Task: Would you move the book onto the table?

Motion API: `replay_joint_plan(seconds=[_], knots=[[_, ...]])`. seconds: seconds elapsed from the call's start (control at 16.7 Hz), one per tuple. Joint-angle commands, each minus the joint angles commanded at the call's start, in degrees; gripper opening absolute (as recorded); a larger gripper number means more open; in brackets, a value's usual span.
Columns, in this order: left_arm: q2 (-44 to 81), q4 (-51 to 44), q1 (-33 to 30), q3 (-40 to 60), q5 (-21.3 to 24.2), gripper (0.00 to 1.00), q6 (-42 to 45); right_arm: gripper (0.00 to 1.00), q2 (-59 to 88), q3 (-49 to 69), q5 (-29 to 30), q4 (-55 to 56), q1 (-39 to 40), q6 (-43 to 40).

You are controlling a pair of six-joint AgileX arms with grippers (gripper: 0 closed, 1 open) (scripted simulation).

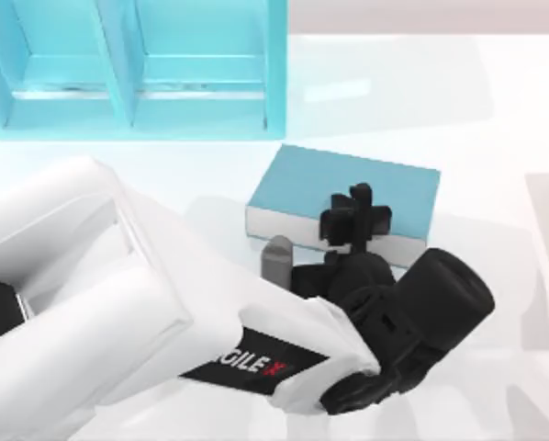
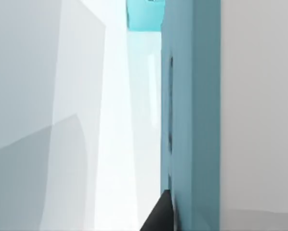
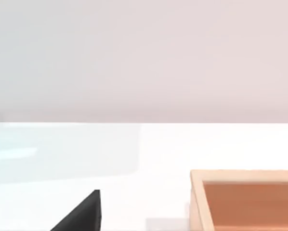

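We find the book lying flat on the table, just in front of the light-blue shelf unit, its white page edges turned toward the near side. Our left gripper sits over the book's near long edge; the top view shows its dark fingers at that edge, and the left wrist view has the blue cover running close alongside one finger. The fingers clamp the book. We judge the step in hand to be the grasp: the fingers should stay closed on the book as the hand lifts it and tilts it up onto its edge. The shelf unit stands near behind the book, so any retreat is better made upward and toward the near side. A small grey cylinder beside the wrist appears to belong to the arm. The right gripper is parked well to the right, near a wooden tray that lies clear of the work.
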Motion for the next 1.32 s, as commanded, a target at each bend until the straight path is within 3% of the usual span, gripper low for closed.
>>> replay_joint_plan(seconds=[0.06, 0.84, 1.32], knots=[[0.0, 0.0, 0.0, 0.0, 0.0, 0.0, 0.0, 1.0, 0.0, 0.0, 0.0, 0.0, 0.0, 0.0], [0.0, 0.0, 0.0, 0.0, 0.0, 0.98, 0.0, 1.0, 0.0, 0.0, 0.0, 0.0, 0.0, 0.0], [0.0, 0.0, 0.0, 0.0, 0.0, 1.0, 0.0, 1.0, 0.0, 0.0, 0.0, 0.0, 0.0, 0.0]])
